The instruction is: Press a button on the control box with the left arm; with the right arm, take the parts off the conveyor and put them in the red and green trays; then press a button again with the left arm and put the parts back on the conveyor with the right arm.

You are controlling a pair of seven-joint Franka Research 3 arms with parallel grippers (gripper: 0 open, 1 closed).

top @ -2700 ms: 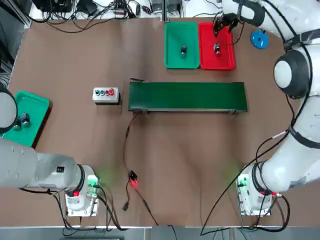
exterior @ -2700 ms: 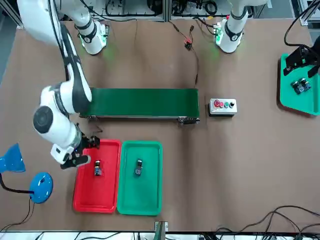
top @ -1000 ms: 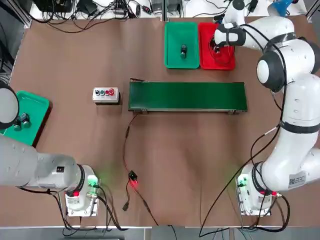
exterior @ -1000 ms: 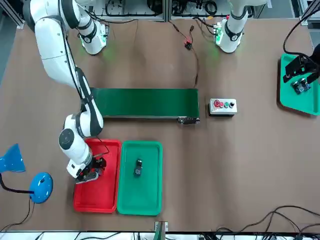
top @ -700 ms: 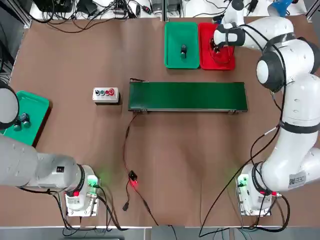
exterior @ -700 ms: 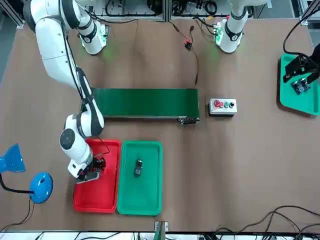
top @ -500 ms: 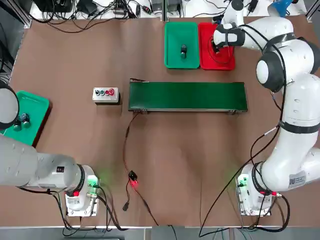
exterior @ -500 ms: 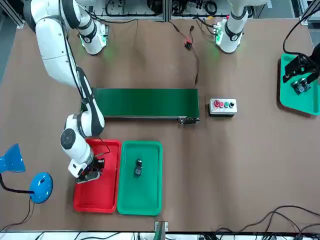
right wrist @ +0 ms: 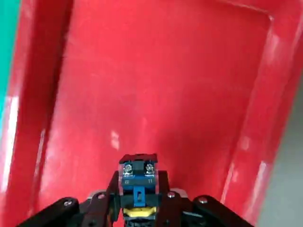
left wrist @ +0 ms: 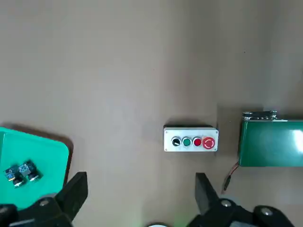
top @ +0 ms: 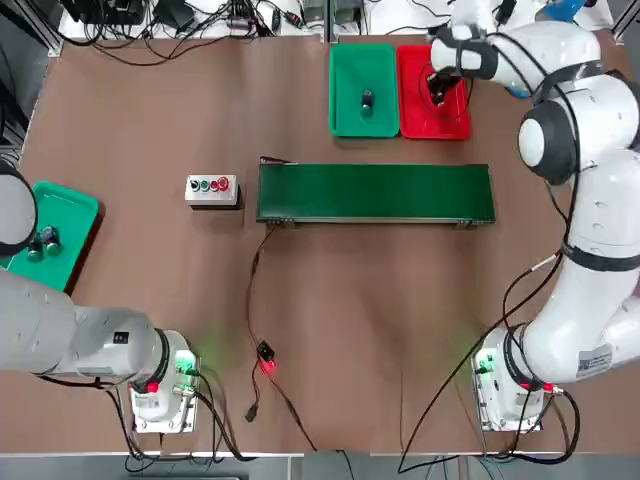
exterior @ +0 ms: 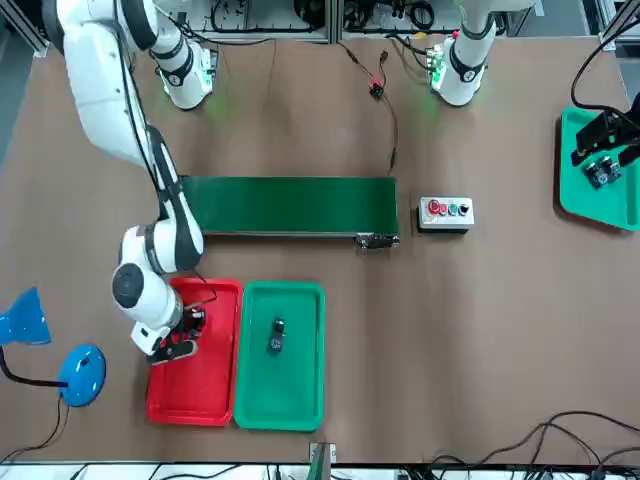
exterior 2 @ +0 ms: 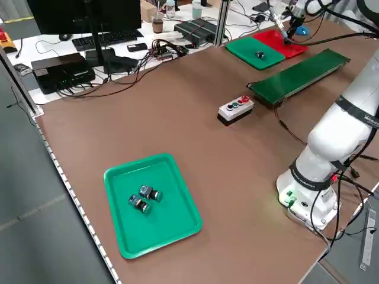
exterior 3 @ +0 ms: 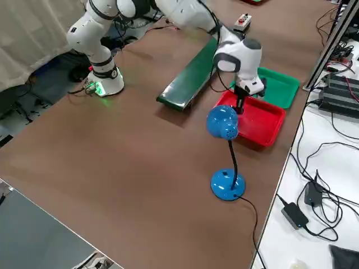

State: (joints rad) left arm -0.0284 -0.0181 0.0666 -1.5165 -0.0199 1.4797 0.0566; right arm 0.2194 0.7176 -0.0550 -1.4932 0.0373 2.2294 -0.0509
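While the right hand (right wrist: 137, 208) pinches the small blue-and-black part (right wrist: 137, 177) over the shallow red plastic tray (top: 455, 110), the long green conveyor belt (top: 375, 192) lies across the counter on the robot's side of that tray, so the carry back probably runs toward the arm's base. The left hand (left wrist: 137, 201) hangs spread wide, well apart from the grey control box with coloured buttons (left wrist: 191, 139).

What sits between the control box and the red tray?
In the top view, the conveyor and the green tray, holding one part, lie between the control box and the red tray.
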